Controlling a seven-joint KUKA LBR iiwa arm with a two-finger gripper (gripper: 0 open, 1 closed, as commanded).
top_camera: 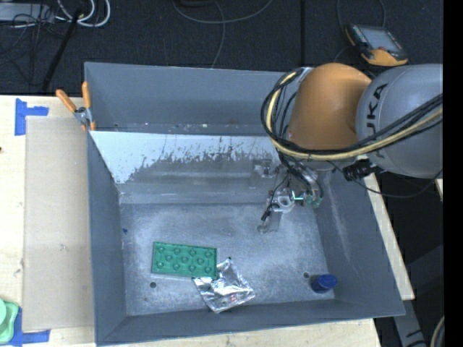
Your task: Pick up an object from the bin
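- The fingers point(266, 223) are hung low, pointing down at the bin point(108, 215) floor, presumably so that a thing can be taken from above. Nothing is seen between them, and whether they are apart or together cannot be told.
- Only bare floor lies under the fingers.
- A green studded plate point(184, 259) is laid flat, well off to the view's left of the fingers and nearer the front wall.
- A crumpled foil wrapper point(224, 288) is found touching that plate's front right corner.
- A small blue cap point(323, 283) is set apart, forward and to the right of the fingers.
- The pick is judged not yet made. A sideways shift would be needed first, and the wrapper's raised folds probably offer the easiest hold.
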